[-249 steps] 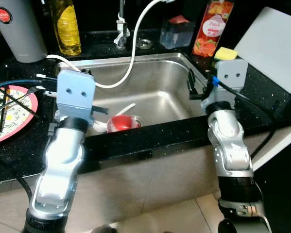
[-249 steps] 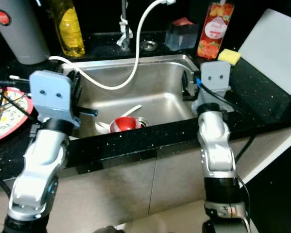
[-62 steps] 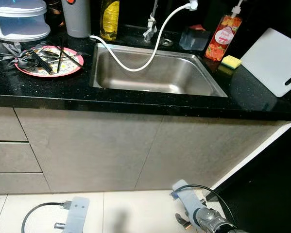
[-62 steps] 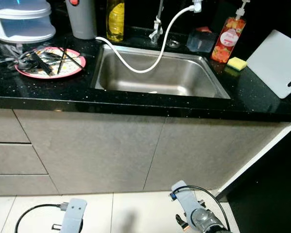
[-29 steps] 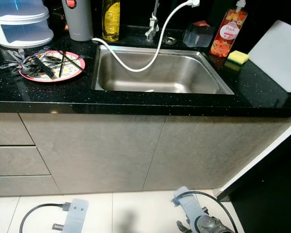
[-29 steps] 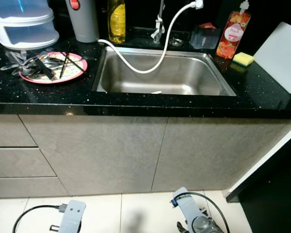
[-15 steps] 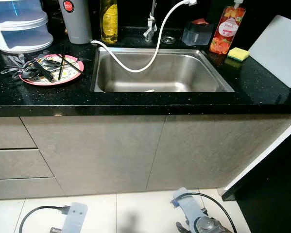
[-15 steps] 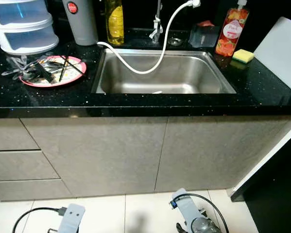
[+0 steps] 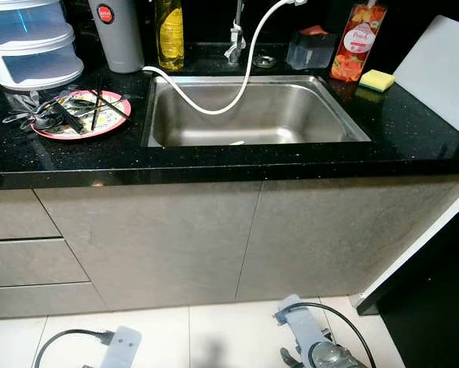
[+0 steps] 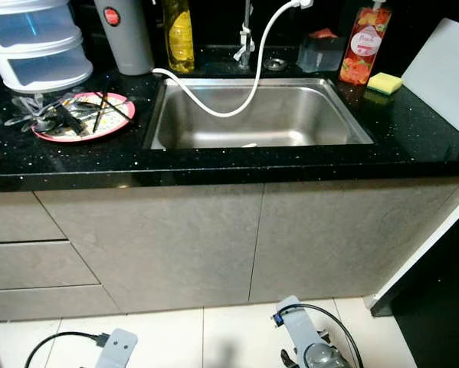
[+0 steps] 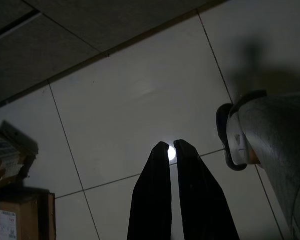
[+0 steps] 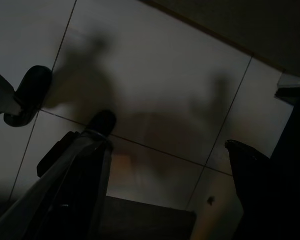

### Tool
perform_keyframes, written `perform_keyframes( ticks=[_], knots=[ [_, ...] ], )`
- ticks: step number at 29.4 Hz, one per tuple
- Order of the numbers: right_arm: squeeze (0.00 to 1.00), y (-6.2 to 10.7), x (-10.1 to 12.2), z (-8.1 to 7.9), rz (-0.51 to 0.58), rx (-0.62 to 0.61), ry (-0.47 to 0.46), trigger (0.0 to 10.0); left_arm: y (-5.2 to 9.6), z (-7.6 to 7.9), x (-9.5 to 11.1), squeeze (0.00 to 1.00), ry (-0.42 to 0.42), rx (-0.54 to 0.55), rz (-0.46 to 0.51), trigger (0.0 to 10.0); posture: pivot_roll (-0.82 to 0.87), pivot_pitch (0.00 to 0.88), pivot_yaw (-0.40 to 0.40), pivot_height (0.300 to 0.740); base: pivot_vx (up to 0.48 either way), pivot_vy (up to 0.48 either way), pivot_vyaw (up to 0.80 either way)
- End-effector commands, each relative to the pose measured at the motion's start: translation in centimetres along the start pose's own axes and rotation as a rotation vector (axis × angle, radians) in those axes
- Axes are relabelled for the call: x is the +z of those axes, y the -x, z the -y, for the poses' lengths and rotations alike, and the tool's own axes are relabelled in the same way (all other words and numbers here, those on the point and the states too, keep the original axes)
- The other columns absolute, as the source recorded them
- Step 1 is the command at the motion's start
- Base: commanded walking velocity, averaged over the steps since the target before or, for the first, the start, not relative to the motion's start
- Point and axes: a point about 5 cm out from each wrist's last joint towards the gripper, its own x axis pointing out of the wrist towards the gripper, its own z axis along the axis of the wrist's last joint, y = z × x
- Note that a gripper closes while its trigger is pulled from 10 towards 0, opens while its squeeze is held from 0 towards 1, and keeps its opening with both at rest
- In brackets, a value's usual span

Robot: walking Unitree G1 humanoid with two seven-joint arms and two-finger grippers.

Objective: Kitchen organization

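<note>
Left eye view: stainless sink (image 9: 344, 115) sunk into a speckled black tabletop (image 9: 413, 134), glossy and hard. White hose (image 9: 240, 77) looping down from the faucet into the basin. Left of the sink, a pink plate (image 9: 80, 126) heaped with dark chopsticks and utensils, long axes fanned roughly across the plate. Behind it a grey canister (image 9: 116, 34), a yellow oil bottle (image 9: 168, 31) and clear stacked drawers (image 9: 30, 42). At the right, a red soap bottle (image 9: 352, 46), a yellow sponge (image 9: 377, 79), a white cutting board (image 9: 440, 73). Both arms hanging low by the floor tiles, well below and well apart from everything on the tabletop; plate up and to the left, so probably nearer the left arm.

Right eye view: same layout, nothing to add.

Left wrist view: left hand (image 11: 171, 150) pointing at pale floor tiles, fingers pressed together, nothing between them; a person's shoe (image 11: 230, 135) and grey trouser leg close by.

Right wrist view: very dark; right hand (image 12: 165, 165) with fingers spread wide and empty over the tiles.
</note>
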Motion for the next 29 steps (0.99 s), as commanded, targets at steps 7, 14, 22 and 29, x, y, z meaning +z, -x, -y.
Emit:
perform_keyframes(
  ticks=[7,14,22,29],
  knots=[
    [0.00,0.2,-1.0,-0.1,-0.023,0.009,0.008,10.0,-0.3,-0.8,0.6,0.00,-0.026,0.011,0.010,10.0,0.22,0.000,-0.019,0.740,0.000,0.000,0.00],
    [0.00,0.1,-0.2,0.5,-0.004,-0.017,-0.019,10.0,-0.3,-0.4,0.4,0.00,-0.090,-0.029,-0.003,10.0,0.21,0.000,-0.007,0.740,0.000,0.000,0.00],
    [0.00,0.0,0.2,0.1,0.003,-0.008,0.003,10.0,-0.2,-0.9,0.4,0.00,-0.069,-0.009,0.004,10.0,0.24,0.000,-0.002,0.740,0.000,0.000,0.00],
    [0.00,0.1,-0.8,-0.3,-0.026,0.032,0.067,10.0,-0.1,-0.8,0.2,0.00,0.008,0.040,0.018,10.0,0.29,0.000,-0.051,0.740,0.000,0.000,0.00]
  ],
)
